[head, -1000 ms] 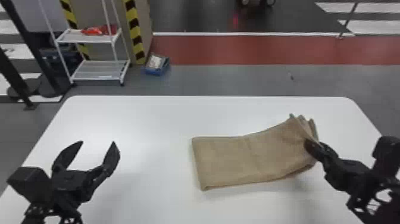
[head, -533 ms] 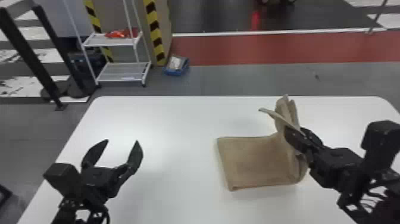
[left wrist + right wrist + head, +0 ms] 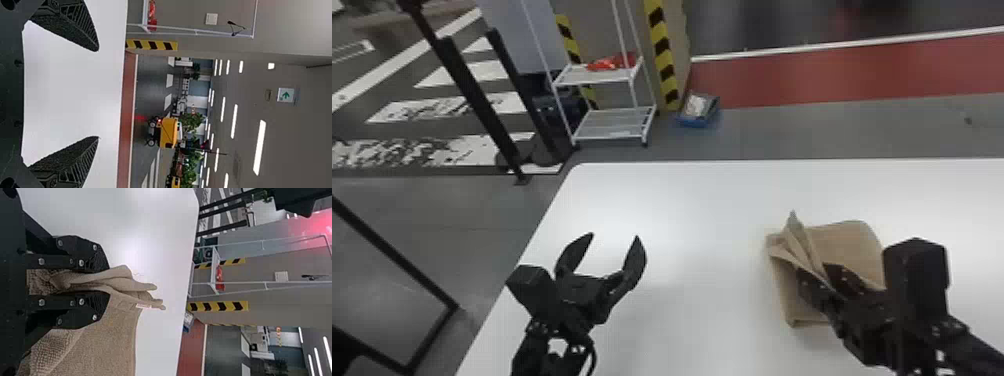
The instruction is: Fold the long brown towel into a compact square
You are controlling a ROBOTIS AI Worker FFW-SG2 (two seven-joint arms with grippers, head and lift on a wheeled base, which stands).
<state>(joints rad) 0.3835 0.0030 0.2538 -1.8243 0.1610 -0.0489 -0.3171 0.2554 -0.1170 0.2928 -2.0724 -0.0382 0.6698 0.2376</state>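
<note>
So the right arm comes in from the lower right corner, angled up-left, and the right gripper (image 3: 814, 274) has its jaws pinched on bunched towel (image 3: 849, 245) folds. Towel's right of centre on the white surface (image 3: 702, 300). Left arm comes up from the bottom edge, lower left, left gripper (image 3: 615, 237) over the surface, jaws spread wide, tips pointing up-frame. There's a little pale tag (image 3: 143, 306) on the towel, print's too small to tell.
</note>
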